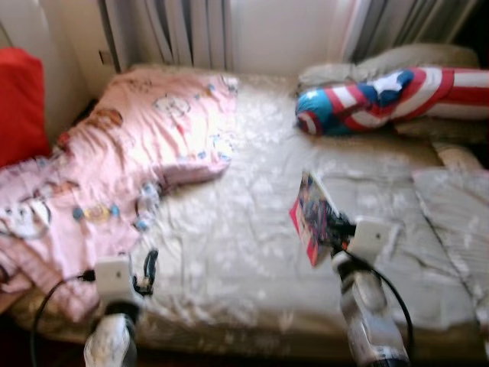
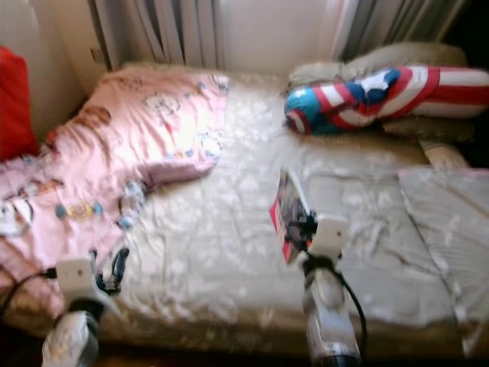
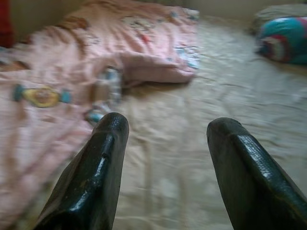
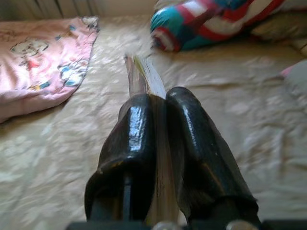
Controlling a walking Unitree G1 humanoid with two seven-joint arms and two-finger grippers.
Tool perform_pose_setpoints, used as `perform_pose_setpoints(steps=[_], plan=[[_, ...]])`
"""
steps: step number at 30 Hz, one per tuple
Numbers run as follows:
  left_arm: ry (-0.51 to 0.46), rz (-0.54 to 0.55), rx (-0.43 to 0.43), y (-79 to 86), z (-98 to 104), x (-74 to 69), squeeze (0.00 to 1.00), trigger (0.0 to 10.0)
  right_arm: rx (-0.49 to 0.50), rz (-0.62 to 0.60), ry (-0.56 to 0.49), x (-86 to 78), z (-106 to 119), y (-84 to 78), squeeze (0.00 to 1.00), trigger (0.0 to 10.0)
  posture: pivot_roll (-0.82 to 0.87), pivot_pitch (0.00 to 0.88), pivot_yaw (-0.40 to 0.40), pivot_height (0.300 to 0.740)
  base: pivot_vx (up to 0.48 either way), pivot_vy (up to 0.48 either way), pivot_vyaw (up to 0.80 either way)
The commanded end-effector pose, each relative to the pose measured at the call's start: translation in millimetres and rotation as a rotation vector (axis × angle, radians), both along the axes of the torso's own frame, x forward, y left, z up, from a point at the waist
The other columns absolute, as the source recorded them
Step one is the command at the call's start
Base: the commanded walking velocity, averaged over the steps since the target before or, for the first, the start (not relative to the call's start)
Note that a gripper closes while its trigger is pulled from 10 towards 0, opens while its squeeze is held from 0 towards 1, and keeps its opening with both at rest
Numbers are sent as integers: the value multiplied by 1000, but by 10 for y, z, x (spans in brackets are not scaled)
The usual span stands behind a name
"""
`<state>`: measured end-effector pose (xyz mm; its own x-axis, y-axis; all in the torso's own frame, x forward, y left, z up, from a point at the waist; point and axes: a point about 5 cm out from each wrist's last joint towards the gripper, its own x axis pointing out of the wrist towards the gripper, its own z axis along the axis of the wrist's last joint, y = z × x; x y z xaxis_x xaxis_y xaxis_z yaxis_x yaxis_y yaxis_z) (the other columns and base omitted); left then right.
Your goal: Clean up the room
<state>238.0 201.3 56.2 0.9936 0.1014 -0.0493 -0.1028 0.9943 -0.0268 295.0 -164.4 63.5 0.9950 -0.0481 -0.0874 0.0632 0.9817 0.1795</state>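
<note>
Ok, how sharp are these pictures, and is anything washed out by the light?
Left and right eye views: soft motion blur everywhere, and the sheet near the window glares white. Left wrist view: the fingers are fairly crisp while the blanket smears. Right wrist view: the right hand is sharp, but the book edge blurs.

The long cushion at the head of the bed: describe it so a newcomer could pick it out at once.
Start at the bed with its cream sheet and look to its far end under the curtains, on the robot's right. The long cushion lies there across a beige pillow. Its red and white stripes, blue patch with a white star and round shield end set it apart from the pink cartoon quilt opposite.
</note>
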Motion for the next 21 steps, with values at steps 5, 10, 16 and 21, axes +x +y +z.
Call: perform_pose_setpoints(steps=[5,10,16,21], plan=[[-6,11,21,65,26,-9,0,10000,12,-1,-54,38,101,31,0,10000,109,102,-99,727,0,-305,0],[-5,11,19,63,22,-16,0,10000,11,-5,-54,37,99,17,0,10000,110,104,-99,727,0,-305,0],[-5,11,18,62,22,-16,0,10000,11,-5,-55,38,100,18,0,10000,110,106,-99,727,0,-306,0],[-4,12,19,63,22,-17,0,10000,10,-7,-52,36,96,15,0,10000,112,108,-100,727,0,-304,0]])
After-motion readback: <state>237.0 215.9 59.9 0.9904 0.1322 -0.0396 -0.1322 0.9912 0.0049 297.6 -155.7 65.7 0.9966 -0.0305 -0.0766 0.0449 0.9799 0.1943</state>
